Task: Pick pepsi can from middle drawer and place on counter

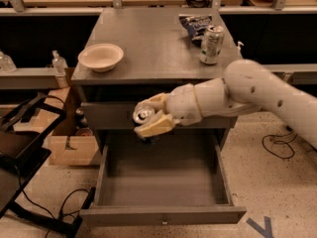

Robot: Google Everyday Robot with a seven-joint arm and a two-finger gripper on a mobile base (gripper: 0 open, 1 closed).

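Observation:
My gripper (148, 117) is shut on the pepsi can (144, 115), whose silver top shows between the cream fingers. It holds the can in the air in front of the shut upper drawer, above the back of the open middle drawer (163, 182) and just below the level of the counter (148, 43). The white arm reaches in from the right. The middle drawer is pulled out and its grey floor is bare.
On the counter stand a cream bowl (101, 57) at the left, a taller silver-green can (211, 44) and a blue chip bag (195, 25) at the right. A cardboard box (69, 145) and a black frame (25, 152) lie left of the cabinet.

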